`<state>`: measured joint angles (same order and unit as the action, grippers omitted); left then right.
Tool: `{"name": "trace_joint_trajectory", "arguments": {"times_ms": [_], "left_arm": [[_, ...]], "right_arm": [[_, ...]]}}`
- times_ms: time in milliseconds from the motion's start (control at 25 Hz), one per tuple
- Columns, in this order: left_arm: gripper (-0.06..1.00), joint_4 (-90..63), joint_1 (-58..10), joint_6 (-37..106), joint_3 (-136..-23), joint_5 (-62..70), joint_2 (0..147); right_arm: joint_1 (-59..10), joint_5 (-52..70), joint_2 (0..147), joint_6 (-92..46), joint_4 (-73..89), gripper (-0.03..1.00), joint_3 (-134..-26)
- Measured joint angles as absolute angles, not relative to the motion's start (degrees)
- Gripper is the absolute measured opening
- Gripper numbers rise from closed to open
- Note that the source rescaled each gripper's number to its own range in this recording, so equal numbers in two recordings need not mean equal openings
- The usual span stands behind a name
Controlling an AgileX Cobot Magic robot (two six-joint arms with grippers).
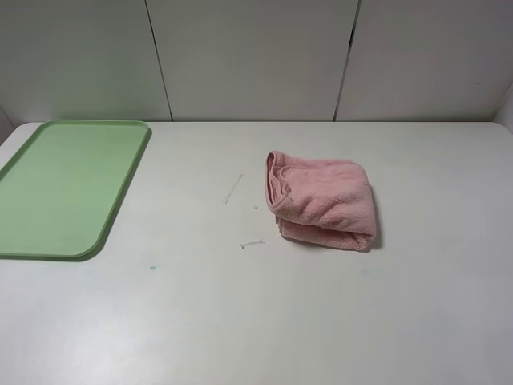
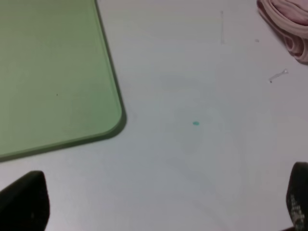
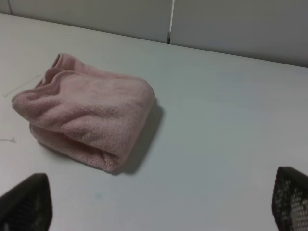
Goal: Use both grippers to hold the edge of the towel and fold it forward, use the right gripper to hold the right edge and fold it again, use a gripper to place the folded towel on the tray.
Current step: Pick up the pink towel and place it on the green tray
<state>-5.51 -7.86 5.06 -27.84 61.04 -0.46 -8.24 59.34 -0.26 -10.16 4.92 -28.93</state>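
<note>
The left jaws and the right jaws both stood spread wide and empty, only their tips showing in each wrist view. The pink towel [image 1: 321, 200] lay as a thick folded bundle on the tabletop [image 1: 240, 321], right of centre and well apart from the green tray [image 1: 72, 184] on the left. Both folds looked done, so the placing step seemed in hand. Next, one set of jaws would need to descend, pinch through all the layers so nothing unfolded, and carry the bundle across to the tray.
</note>
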Motion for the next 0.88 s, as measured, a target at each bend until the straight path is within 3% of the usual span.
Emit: {"name": "trace_joint_trajectory", "arguments": {"times_ms": [880], "left_arm": [[0.99, -5.51, -7.86, 5.0, -27.84, 61.04, -0.46]], "right_arm": [[-8.24, 59.34, -0.26, -10.16, 4.92, 1.0, -28.93]]}}
